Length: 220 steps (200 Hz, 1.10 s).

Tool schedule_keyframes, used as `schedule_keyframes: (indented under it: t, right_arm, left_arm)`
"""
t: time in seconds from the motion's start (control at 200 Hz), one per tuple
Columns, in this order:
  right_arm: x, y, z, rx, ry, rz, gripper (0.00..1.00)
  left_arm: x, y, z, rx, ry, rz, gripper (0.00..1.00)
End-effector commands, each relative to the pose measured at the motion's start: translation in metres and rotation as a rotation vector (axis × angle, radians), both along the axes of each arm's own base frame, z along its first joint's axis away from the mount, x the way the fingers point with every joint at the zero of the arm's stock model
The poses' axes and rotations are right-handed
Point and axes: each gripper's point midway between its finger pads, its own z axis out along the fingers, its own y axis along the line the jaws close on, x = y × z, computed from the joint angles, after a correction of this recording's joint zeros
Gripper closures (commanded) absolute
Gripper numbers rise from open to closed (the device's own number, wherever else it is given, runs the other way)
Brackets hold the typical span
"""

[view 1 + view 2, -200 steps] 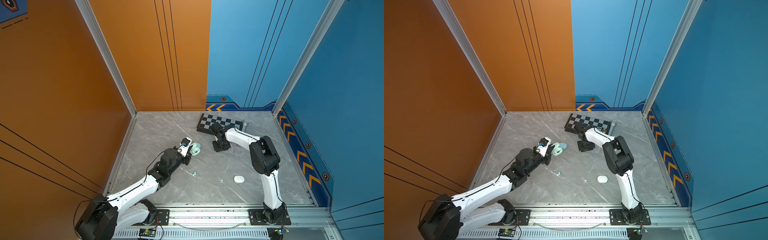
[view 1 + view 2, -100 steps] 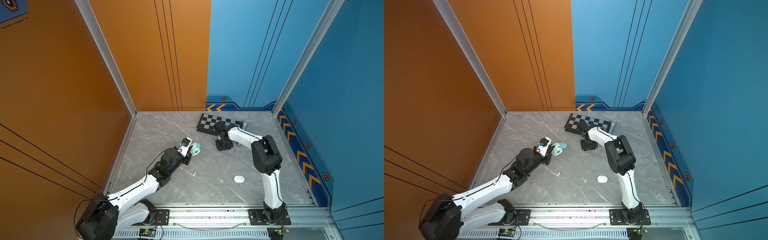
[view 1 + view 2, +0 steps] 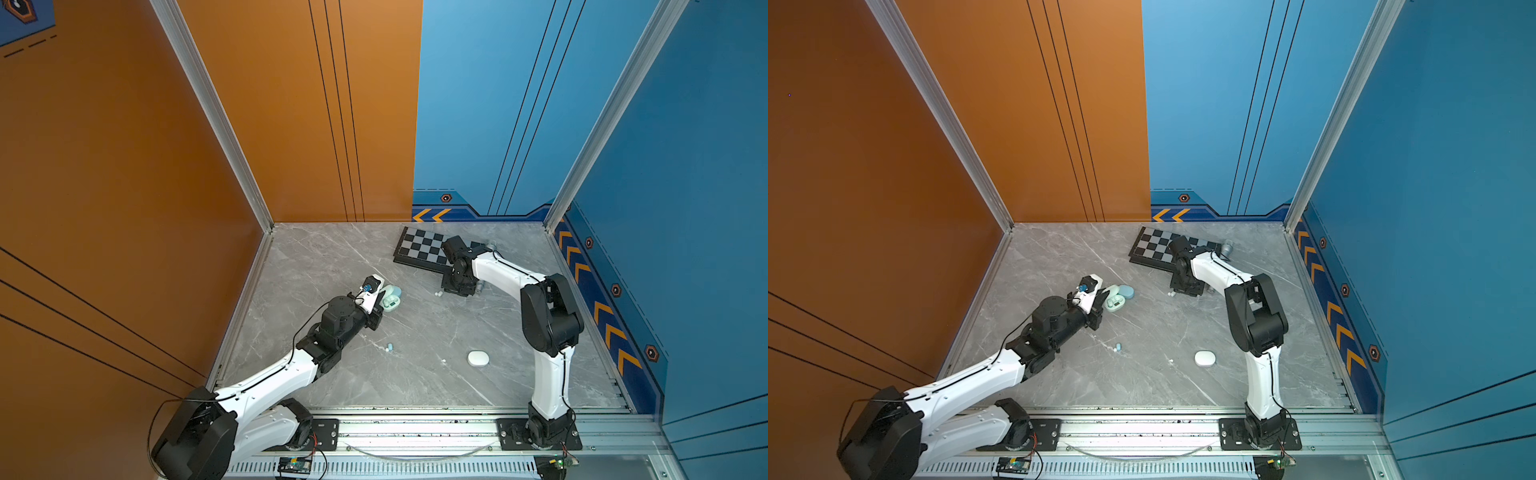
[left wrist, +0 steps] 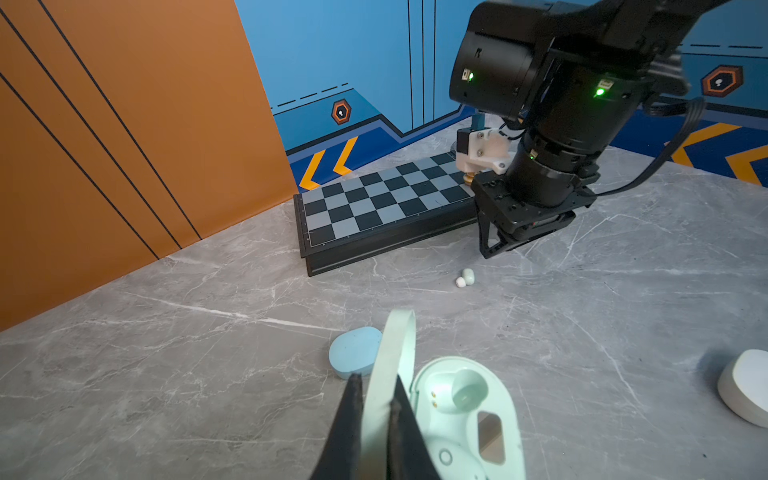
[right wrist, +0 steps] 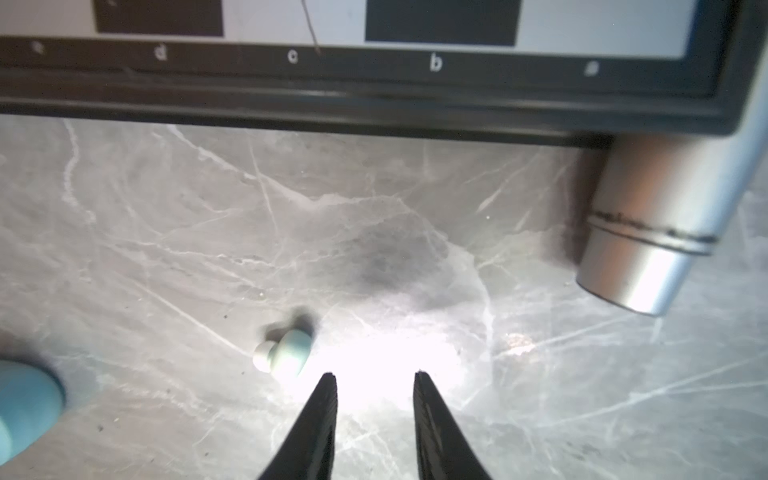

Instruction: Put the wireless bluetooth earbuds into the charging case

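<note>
Two changes register over the last second. The right hand [image 5: 376,376] has shifted sideways along the front edge of the chessboard [image 3: 419,249], away from the left arm, and its jaws have narrowed slightly. They stand apart with nothing between them.

The mint earbud [image 5: 286,351] lies on the surface [image 3: 415,324], just outside one fingertip [image 5: 330,380] and not inside the gap. Judged from this, the shift has carried the hand off the bud. A sideways correction back toward it is required before the jaws can close usefully. The bud is small and rounded, so an off-centre closure is likely to flick it away.

The left hand [image 4: 376,384] has not changed. It stays clamped on the raised lid [image 4: 395,353] of the mint charging case [image 4: 461,411], holding the case open and steady. One well holds a seated earbud [image 4: 467,392]. The neighbouring well is empty and its gold contacts are exposed, so it is ready to receive the loose bud.

A light blue earbud [image 3: 390,346] lies loose on the surface between the arms. A closed blue case [image 4: 355,351] sits just beside the mint case, and a closed white case [image 3: 478,358] rests nearer the right arm's base. The task is therefore at an early stage.
</note>
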Motion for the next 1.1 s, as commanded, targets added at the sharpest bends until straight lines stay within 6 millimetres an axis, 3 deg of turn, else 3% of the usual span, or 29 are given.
schedule_keyframes:
  t: [0.0,0.175,0.576,0.976,0.991,1.096]
  right_arm:
    - [0.002,0.013,0.011,0.132,-0.036,-0.128,0.66]
    - [0.001,0.025,0.003,0.202,-0.005,-0.174,0.66]
    - [-0.001,0.026,-0.023,0.181,0.042,-0.195,0.67]
    - [-0.003,0.027,-0.035,0.157,0.058,-0.188,0.75]
    - [-0.006,0.026,-0.046,0.143,0.081,-0.189,0.75]
    - [-0.006,0.026,-0.049,0.137,0.085,-0.189,0.78]
  left_arm:
    - [0.005,0.000,0.011,-0.015,-0.017,0.000,1.00]
    - [0.005,-0.001,0.011,-0.013,-0.016,-0.003,1.00]
    - [0.004,0.001,0.009,-0.011,-0.015,0.004,1.00]
    - [0.005,0.002,0.007,-0.007,-0.010,0.010,1.00]
    - [0.005,0.002,0.006,-0.008,-0.009,0.009,1.00]
    - [0.006,0.002,0.007,-0.008,-0.011,0.011,1.00]
